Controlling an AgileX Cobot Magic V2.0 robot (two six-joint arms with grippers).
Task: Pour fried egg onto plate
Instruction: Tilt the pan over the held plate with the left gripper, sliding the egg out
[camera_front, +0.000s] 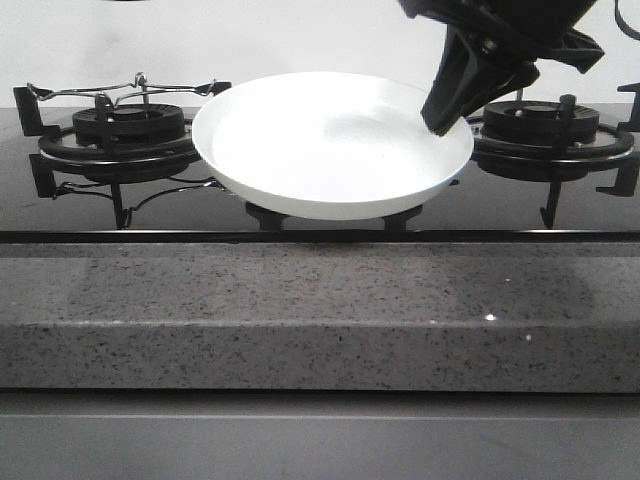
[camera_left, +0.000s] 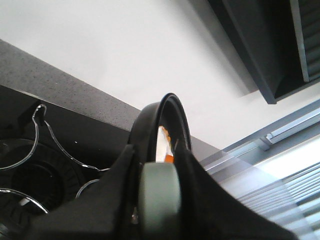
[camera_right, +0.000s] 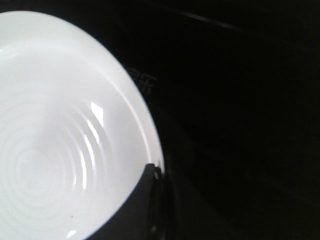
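Fingers first, left side: through my left wrist camera my left gripper (camera_left: 157, 200) is clamped on the grey-green handle (camera_left: 159, 200) of the black frying pan (camera_left: 150, 125), which I hold tipped steeply on edge. The fried egg (camera_left: 164, 146) shows as a white-and-orange sliver lying against the pan's inside face. I judge the tilt is there to let it slide out. Only a dark sliver of the pan's rim appears in the front view, at the top left edge, so how the pan sits over the dish I cannot tell.

Moving right on the black hob (camera_front: 330, 205): left burner (camera_front: 125, 135) at nine o'clock from the plate (camera_front: 330, 150), which sits at centre, bare, no egg on it yet.

At the plate's two o'clock rim, my right gripper (camera_front: 445, 115) pinches the edge; the right wrist view shows one dark finger (camera_right: 145, 200) overlapping the white rim. Purpose, I judge: steadying the dish for the pour. Right burner (camera_front: 540, 125) lies just beyond, at three o'clock.
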